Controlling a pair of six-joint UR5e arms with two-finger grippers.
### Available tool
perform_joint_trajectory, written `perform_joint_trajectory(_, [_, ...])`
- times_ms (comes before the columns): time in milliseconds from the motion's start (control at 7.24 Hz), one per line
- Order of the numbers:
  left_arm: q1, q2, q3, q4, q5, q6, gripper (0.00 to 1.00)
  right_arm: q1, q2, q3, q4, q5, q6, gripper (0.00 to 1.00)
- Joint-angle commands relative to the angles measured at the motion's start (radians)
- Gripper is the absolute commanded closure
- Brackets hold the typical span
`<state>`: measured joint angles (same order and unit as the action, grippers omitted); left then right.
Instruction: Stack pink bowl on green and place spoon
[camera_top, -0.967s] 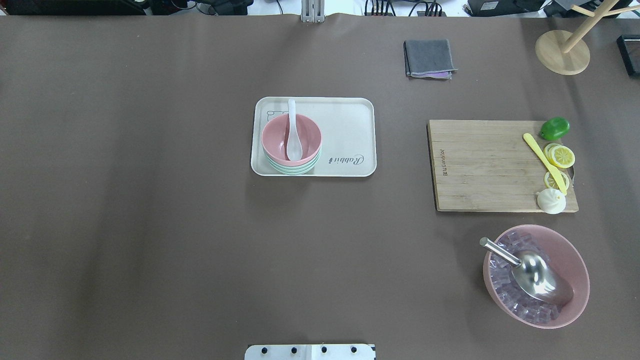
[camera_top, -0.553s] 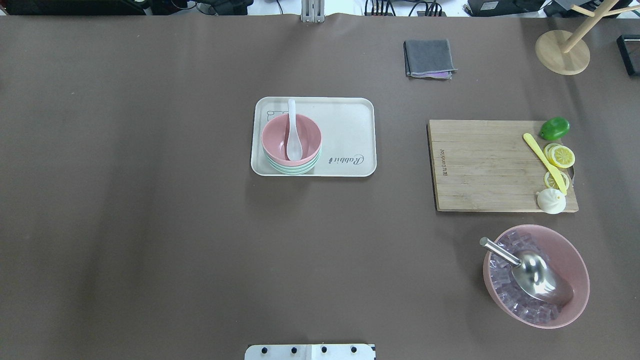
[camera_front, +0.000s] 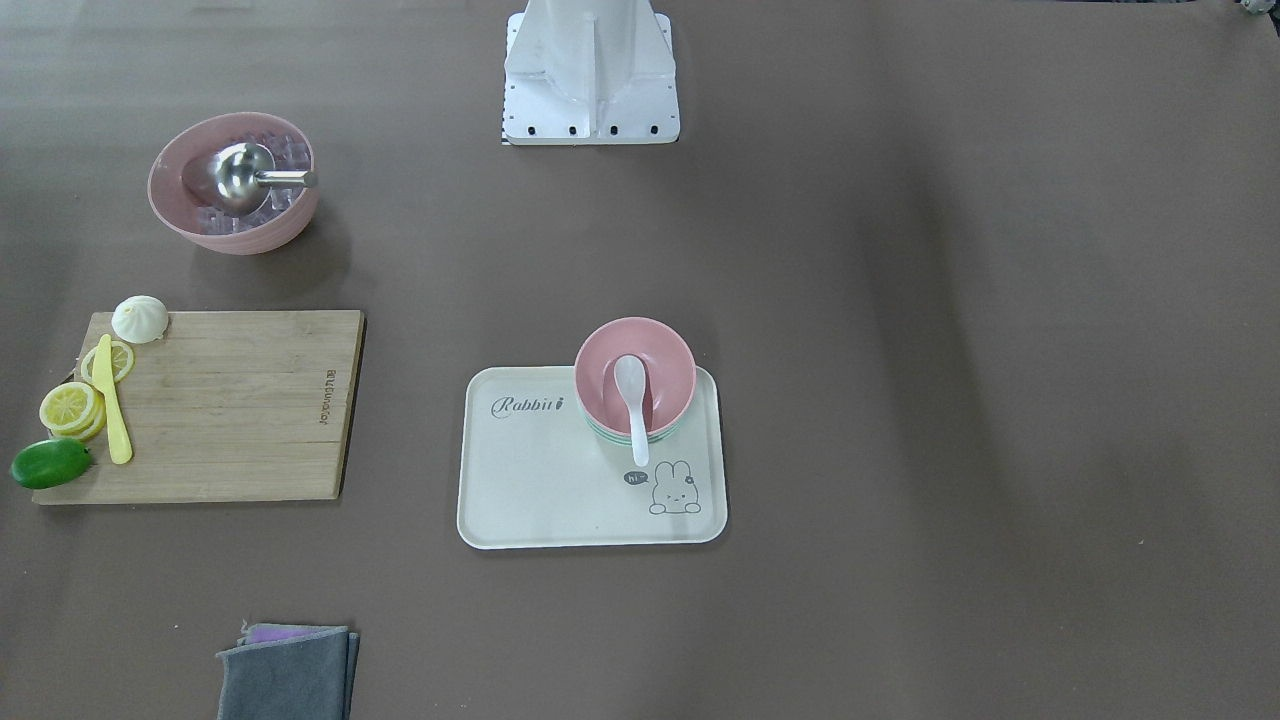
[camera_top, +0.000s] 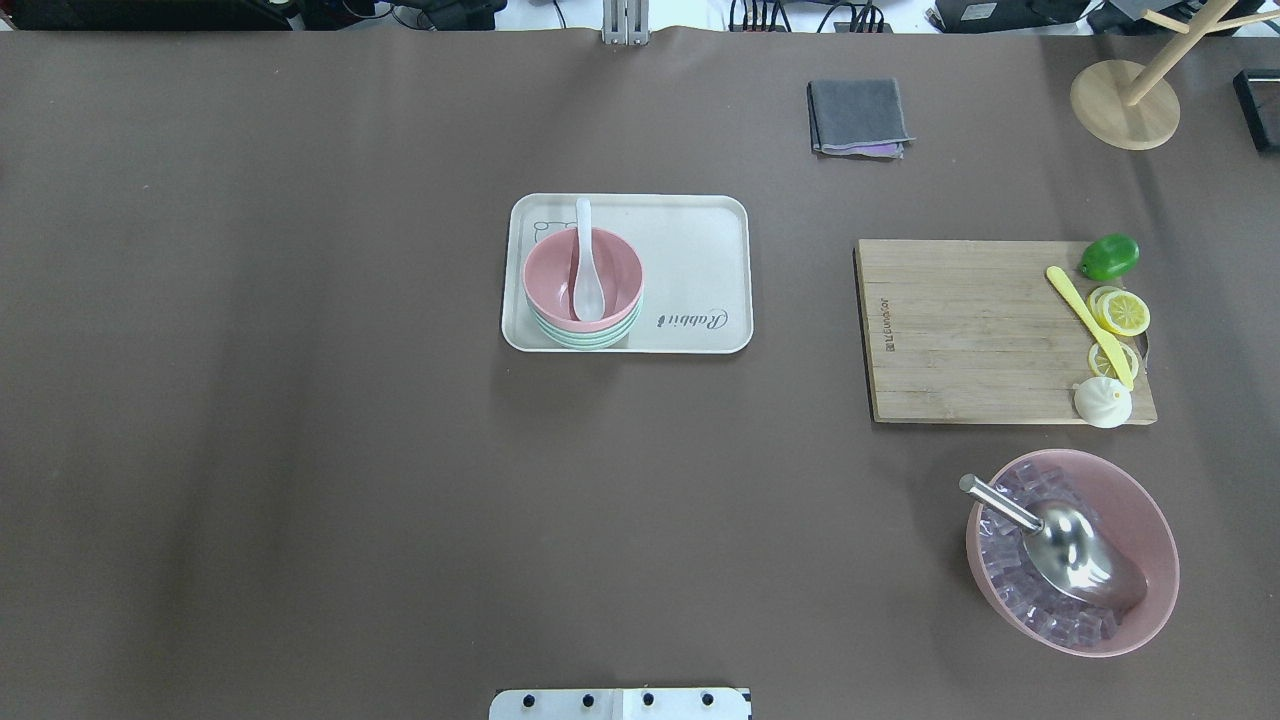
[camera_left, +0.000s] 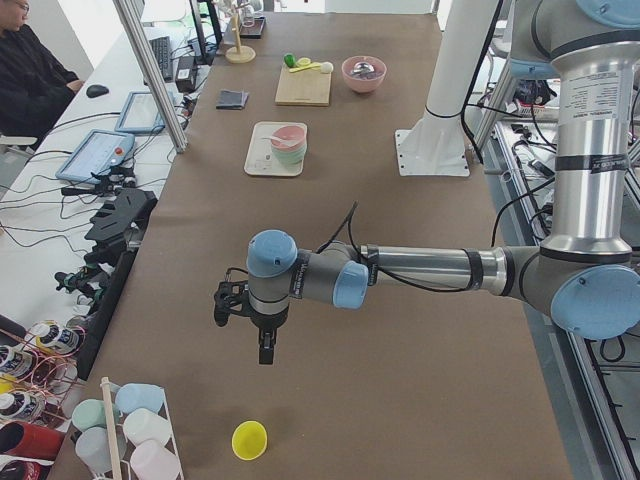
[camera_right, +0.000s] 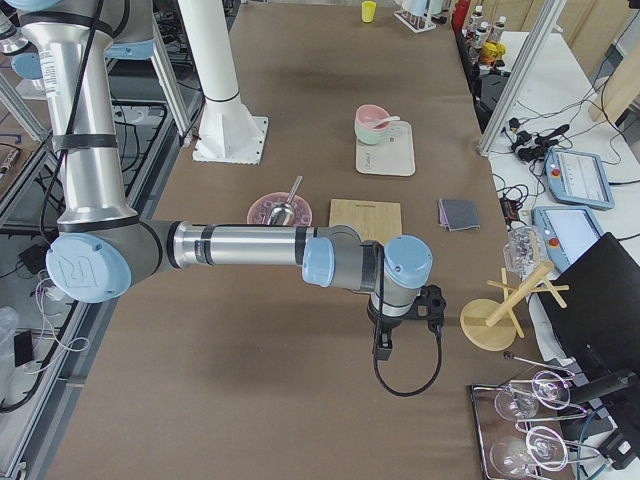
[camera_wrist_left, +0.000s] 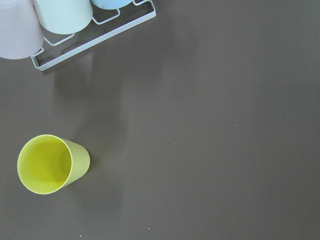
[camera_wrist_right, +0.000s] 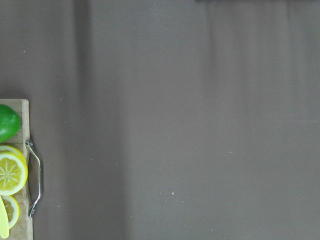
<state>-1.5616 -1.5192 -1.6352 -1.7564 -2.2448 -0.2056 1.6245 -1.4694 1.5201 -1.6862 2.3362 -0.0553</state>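
Note:
The pink bowl sits nested on the green bowl at the left end of a cream tray. A white spoon lies in the pink bowl, with its handle over the far rim. The stack also shows in the front-facing view, pink bowl above green bowl. The left gripper hangs over bare table far from the tray, seen only in the left side view. The right gripper hangs beyond the cutting board, seen only in the right side view. I cannot tell whether either is open or shut.
A wooden cutting board holds a lime, lemon slices and a yellow knife. A large pink bowl holds ice cubes and a metal scoop. A grey cloth and a wooden stand are at the back. A yellow cup stands below the left wrist.

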Motion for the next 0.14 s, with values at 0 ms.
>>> perform_joint_trajectory(0, [-0.002,0.002,-0.003,-0.002,0.002,0.000,0.02,0.000,0.000,0.000,0.002,0.003,0.000,0.00])
